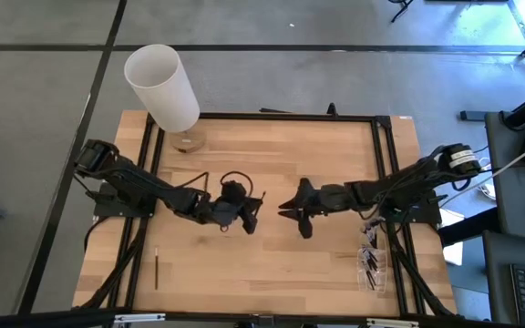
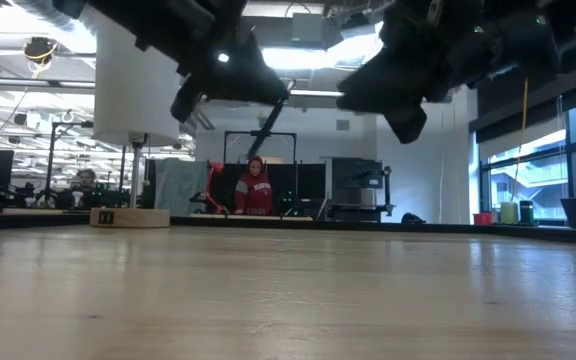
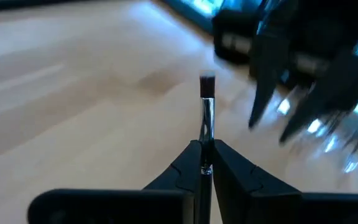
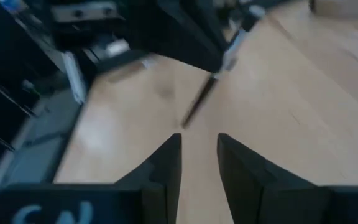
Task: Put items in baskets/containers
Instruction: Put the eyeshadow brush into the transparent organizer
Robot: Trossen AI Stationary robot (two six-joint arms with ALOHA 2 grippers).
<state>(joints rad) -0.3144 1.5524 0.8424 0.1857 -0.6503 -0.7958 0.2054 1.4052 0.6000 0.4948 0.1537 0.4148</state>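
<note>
My left gripper [image 1: 250, 219] hangs over the middle of the table, shut on one thin makeup brush [image 3: 207, 118] with a silvery ferrule and a small dark tip. My right gripper [image 1: 287, 210] faces it from the right, a short way off and open, with nothing between its fingers [image 4: 197, 149]. The right wrist view shows the held brush [image 4: 207, 93] ahead of those fingers. The clear container [image 1: 372, 264] lies by the table's near right edge with several brushes inside. Another brush [image 1: 156, 267] lies flat on the near left of the table. My left gripper pinches the brush between its two fingers at the lower end of the silvery ferrule [image 3: 205, 149]. The ferrule and bristle tip [image 3: 207, 84] stick out to one side, crosswise to the fingers. The brush is lifted clear of the table.
A lamp with a white shade [image 1: 162, 87] and a round wooden base [image 1: 188, 141] stands at the far left. A black frame [image 1: 381, 164] runs around the tabletop. In the room beyond, a person in red [image 2: 257, 188] is visible.
</note>
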